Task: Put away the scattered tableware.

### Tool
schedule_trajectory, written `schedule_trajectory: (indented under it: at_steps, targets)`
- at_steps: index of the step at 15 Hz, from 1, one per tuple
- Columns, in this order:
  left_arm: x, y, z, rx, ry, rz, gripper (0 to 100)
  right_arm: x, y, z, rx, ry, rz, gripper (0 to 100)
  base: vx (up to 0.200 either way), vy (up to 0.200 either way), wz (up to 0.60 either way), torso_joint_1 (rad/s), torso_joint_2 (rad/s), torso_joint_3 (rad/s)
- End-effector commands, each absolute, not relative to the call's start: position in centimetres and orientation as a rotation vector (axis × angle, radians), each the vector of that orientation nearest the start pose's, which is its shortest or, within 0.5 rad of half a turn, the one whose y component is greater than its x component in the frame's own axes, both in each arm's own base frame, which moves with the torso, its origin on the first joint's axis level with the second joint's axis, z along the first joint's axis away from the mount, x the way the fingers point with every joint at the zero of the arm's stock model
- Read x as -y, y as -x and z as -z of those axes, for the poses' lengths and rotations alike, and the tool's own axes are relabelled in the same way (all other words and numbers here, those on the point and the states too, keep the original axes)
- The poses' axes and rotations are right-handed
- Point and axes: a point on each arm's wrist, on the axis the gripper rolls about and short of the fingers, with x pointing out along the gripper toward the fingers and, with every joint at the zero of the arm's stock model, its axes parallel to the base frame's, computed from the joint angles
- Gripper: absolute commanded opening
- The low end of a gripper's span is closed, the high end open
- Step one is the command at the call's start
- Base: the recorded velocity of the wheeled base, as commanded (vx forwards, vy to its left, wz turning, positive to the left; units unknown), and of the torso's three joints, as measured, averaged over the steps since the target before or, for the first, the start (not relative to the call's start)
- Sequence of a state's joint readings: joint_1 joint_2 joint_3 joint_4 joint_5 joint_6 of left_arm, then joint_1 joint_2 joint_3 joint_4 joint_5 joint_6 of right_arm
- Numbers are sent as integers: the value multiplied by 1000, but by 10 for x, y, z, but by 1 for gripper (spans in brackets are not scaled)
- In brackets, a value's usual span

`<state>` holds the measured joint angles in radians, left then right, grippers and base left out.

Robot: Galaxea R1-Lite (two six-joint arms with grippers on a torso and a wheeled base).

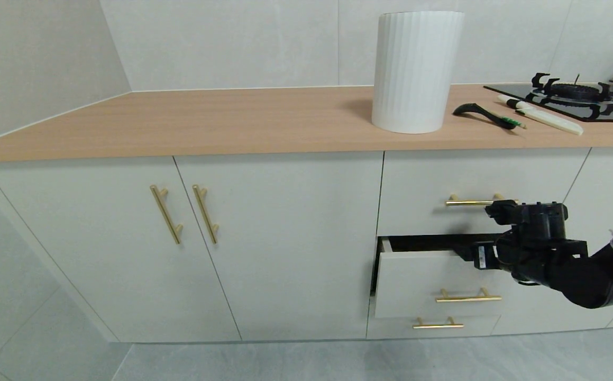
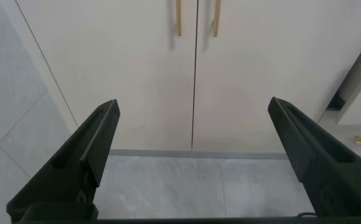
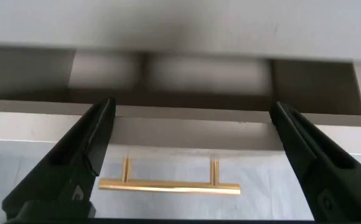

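Cabinet front (image 1: 285,238) | right hand (image 3: 193,107) spread open, levelled at part-open drawer (image 1: 417,275) | left hand (image 2: 193,102) spread open, low

The right arm (image 1: 597,278) comes in low from the robot's right side. Its forearm is nearly level, and the wrist (image 1: 541,241) carries the right gripper (image 1: 470,255) out ahead of it, pointing forward and a little inward. That gripper's two dark fingers (image 3: 84,155) are spread wide apart, level with each other, with nothing held between them. The left gripper (image 2: 193,106) points forward and about level, its two fingers (image 2: 90,149) also spread wide and holding nothing.
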<state>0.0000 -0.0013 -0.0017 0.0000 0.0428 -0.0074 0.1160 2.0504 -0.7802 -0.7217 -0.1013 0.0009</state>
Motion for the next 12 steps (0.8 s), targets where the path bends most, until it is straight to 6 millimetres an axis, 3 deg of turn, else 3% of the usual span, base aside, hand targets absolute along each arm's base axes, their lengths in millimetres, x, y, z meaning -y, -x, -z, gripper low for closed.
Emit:
schedule_trajectory:
  at_steps: [1, 4, 6, 8, 12]
  targets:
    - [-1, 23, -76, 2, 8, -43, 100, -37, -335, -91, -555, 61, -20, 100, 0, 0, 0, 0, 0, 0]
    - [-1, 23, -76, 2, 8, -43, 100, -37, -317, -120, -602, 42, -92, 100, 0, 0, 0, 0, 0, 0]
    - [-1, 23, -76, 2, 8, -43, 100, -37, -316, -125, -583, 37, -93, 100, 0, 0, 0, 0, 0, 0]
    - [-1, 23, -76, 2, 8, -43, 100, -37, -319, -123, -580, 34, -91, 100, 0, 0, 0, 0, 0, 0]
    - [-1, 23, -76, 2, 8, -43, 100, -38, -329, -101, -626, 42, -87, 100, 0, 0, 0, 0, 0, 0]
